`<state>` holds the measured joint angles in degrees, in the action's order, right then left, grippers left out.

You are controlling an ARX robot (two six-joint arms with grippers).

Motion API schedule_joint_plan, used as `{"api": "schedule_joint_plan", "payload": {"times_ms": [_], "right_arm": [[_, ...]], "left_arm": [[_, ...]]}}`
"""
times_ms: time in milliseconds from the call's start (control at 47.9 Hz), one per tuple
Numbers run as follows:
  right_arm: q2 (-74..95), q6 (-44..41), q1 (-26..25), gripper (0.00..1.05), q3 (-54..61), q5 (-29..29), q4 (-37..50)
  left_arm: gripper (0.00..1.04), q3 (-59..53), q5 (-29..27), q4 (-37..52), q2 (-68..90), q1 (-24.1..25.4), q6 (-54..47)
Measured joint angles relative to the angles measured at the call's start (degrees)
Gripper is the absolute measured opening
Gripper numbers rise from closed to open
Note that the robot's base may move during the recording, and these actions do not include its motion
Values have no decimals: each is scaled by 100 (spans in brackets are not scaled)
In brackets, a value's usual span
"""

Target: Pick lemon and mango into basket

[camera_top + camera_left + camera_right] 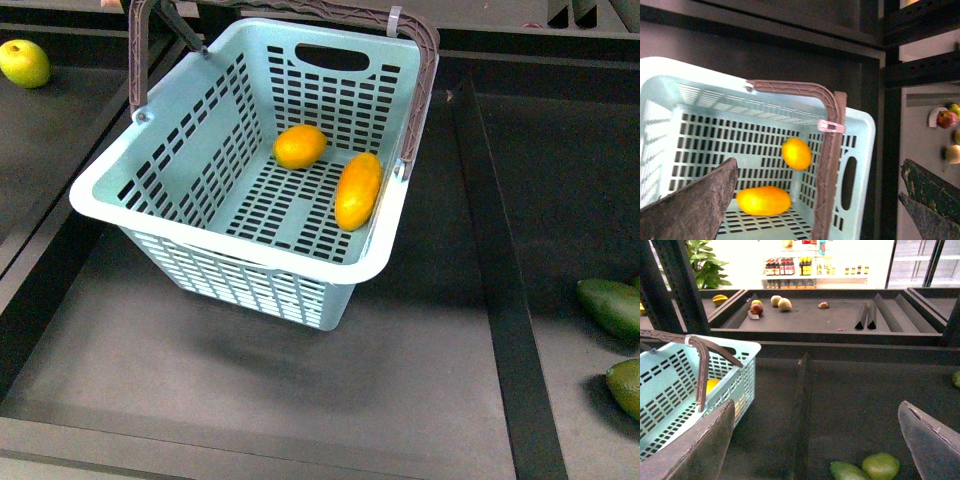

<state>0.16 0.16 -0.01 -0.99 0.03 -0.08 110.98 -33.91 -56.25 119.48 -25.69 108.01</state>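
So the basket (150, 190) is pale blue plastic with slotted walls and floor, an oval handhold cut into its far wall, and brownish-mauve hoop handles standing up. Both fruits are already in it. The lemon (300, 146) is a short, plump orange-yellow oval sitting on the floor toward the far wall. The mango (358, 190) is the same colour but clearly longer, and it lies along the right wall, just to the right of the lemon and a bit nearer, with a small gap between them.

The front view shows the whole basket on the dark shelf, a green-yellow apple (24, 62) far left and two avocados (610, 305) at the right edge, but no gripper I can pick out. The left wrist view looks down into the basket from its right side and shows both fruits under one handle, plus the left gripper (805, 210) with its fingers (690, 210) spread wide and nothing between them. The mango sits right by one finger in that picture, the lemon a bit further off.

The right wrist view only catches a corner of the basket and a sliver of yellow through the slots. The right gripper (815, 440) is spread open too, over the shelf to the right of the basket, well apart from both fruits, with avocados just beside it.
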Motion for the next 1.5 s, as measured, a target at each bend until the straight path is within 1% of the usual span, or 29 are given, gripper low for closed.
{"api": "schedule_joint_plan", "payload": {"times_ms": [146,251,272,293,313,334,355,376,397,418,481,522,543,585,606,648,710,878,1003,1170,1212,1275,1379,1442,1504], "right_arm": [[0,0,0,96,0,0,0],[0,0,0,96,0,0,0],[0,0,0,96,0,-2,0],[0,0,0,96,0,-13,0],[0,0,0,96,2,-2,0],[0,0,0,96,0,4,0],[0,0,0,96,0,0,0],[0,0,0,96,0,4,0],[0,0,0,96,0,9,0],[0,0,0,96,0,9,0],[0,0,0,96,0,2,0],[0,0,0,96,0,2,0],[0,0,0,96,0,2,0],[0,0,0,96,0,-2,0],[0,0,0,96,0,-2,0],[0,0,0,96,0,0,0],[0,0,0,96,0,0,0],[0,0,0,96,0,0,0],[0,0,0,96,0,0,0],[0,0,0,96,0,0,0],[0,0,0,96,0,0,0],[0,0,0,96,0,2,0],[0,0,0,96,0,0,0],[0,0,0,96,0,0,0],[0,0,0,96,0,0,0]], "left_arm": [[98,-437,-42,-446,-474,22,-105],[98,-474,-61,-455,-658,50,-131],[97,-579,9,-271,-721,66,-387],[92,-1150,254,667,-981,120,-909],[87,-1812,785,1687,-1294,190,-1871],[83,-2308,986,2361,-1521,229,-2509],[78,-3038,1169,3340,-1851,295,-3497],[74,-3541,1309,4024,-2076,345,-4030],[71,-4006,1386,4680,-2284,398,-4863],[69,-4232,1416,5012,-2385,424,-5198],[58,-5405,1578,6996,-2887,605,-7029],[51,-6037,1650,8293,-3136,732,-8035],[46,-6439,1714,9117,-3305,837,-8679],[35,-7049,1805,9919,-3668,1021,-9571],[29,-7318,1869,10118,-3840,1093,-9853],[19,-7788,2026,10306,-4116,1193,-10227],[3,-8380,2236,10426,-4419,1329,-10502],[3,-9385,2551,10539,-5276,1722,-10690],[3,-9816,2736,10507,-5753,1880,-10706],[3,-10323,2959,10183,-6568,2107,-10719],[3,-10419,3305,10061,-6778,2358,-10727],[3,-10524,3348,9899,-7049,2518,-10732],[3,-10688,3388,9584,-7532,2540,-10734],[3,-10883,3383,9788,-7608,2544,-10734],[3,-11001,3388,9630,-7777,2546,-10736]]}}
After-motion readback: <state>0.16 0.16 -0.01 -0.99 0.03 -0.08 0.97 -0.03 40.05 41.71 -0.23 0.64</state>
